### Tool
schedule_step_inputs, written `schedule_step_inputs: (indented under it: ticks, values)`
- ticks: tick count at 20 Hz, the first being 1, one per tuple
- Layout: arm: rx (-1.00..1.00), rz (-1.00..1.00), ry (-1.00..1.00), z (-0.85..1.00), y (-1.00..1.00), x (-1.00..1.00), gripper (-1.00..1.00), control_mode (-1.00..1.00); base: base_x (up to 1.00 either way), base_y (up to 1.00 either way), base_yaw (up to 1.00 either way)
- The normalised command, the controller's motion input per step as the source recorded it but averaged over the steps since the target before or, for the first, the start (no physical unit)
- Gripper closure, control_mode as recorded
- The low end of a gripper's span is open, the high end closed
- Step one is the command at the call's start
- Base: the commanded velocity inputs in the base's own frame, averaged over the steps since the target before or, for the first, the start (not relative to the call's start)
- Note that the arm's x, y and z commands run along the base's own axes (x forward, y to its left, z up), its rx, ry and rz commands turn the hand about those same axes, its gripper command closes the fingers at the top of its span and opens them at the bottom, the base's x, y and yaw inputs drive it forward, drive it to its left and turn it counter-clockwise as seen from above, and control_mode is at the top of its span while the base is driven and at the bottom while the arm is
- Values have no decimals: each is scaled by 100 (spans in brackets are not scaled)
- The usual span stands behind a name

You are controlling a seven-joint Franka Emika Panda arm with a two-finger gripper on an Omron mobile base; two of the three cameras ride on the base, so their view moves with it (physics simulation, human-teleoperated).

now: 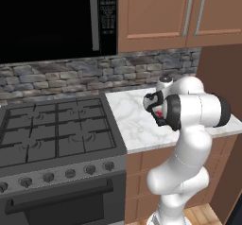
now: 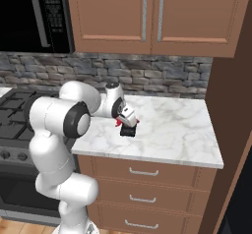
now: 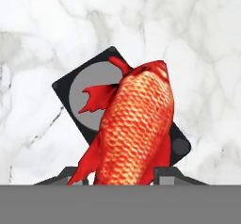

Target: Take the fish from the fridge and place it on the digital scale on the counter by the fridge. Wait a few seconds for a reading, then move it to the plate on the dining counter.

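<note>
My gripper point(image 3: 120, 177) is shut on the red-orange fish point(image 3: 136, 124), which hangs between the two fingertips just above the digital scale point(image 3: 82, 93). The scale is a small dark rectangle with a grey round pad, lying on the white marble counter point(image 2: 167, 125). From the right base view the gripper point(image 2: 128, 123) points down over the scale point(image 2: 128, 131), with a bit of the fish point(image 2: 118, 122) showing beside it. In the left base view the arm's elbow covers most of the hand, and only a red patch of fish point(image 1: 162, 113) shows over the counter point(image 1: 130, 120).
A black gas stove point(image 1: 56, 129) borders the counter on the left, under a dark microwave point(image 1: 47, 21). Wooden wall cabinets point(image 2: 147, 16) hang above, and a tall brown panel point(image 2: 231, 105) closes the counter's right end. Wooden drawers point(image 2: 142, 171) run below.
</note>
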Motion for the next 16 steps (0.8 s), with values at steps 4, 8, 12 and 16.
schedule_step_inputs:
  ticks: [4, 8, 12, 16]
  values:
    - [-4, 0, 0, -19, 3, 23, 100, -100, 0, 0, 0]
    - [-3, 0, 0, -14, 1, 25, 100, -100, 0, 0, 0]
    - [-2, 0, 0, -11, 3, 18, 100, -100, 0, 0, 0]
    - [-2, 0, 0, -9, 17, 0, 100, -100, 0, 0, 0]
